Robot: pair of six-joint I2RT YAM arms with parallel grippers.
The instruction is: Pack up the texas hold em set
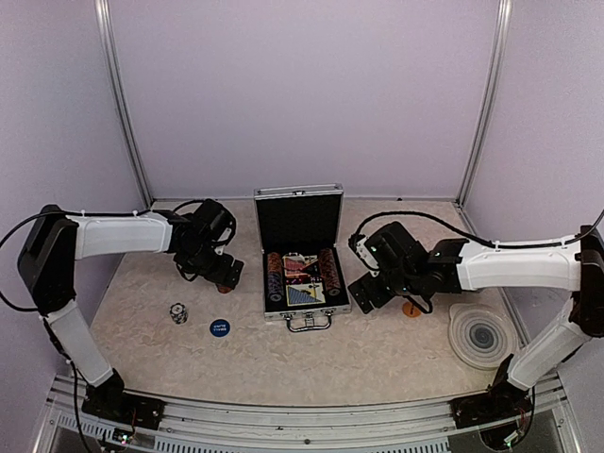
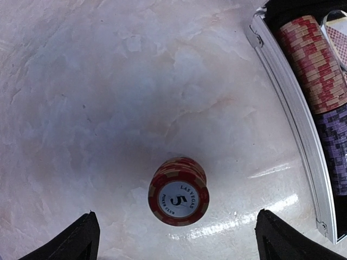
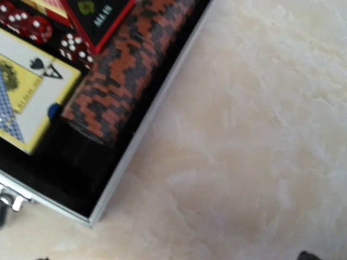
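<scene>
Table (image 2: 135, 81): smooth marbled beige top, glossy enough to carry bright streaks of reflected light. Case (image 2: 293, 116): bright silver metal rim with a satin finish; lining matt black. Loose chip stack (image 2: 179, 190): red with pale edge inlays and a smooth white printed face, possibly plastic or clay composite; the view does not settle which. Dice (image 3: 76, 47): glossy red with white pips. Card deck (image 3: 32, 103): printed card, faintly sheened. Coaster (image 1: 482, 335): matt grey, concentrically ridged.

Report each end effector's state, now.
Left end effector: open, empty, aimed at a short stack of red poker chips.
Right end effector: open, empty, beside the open ribbed silver aluminium case.
</scene>
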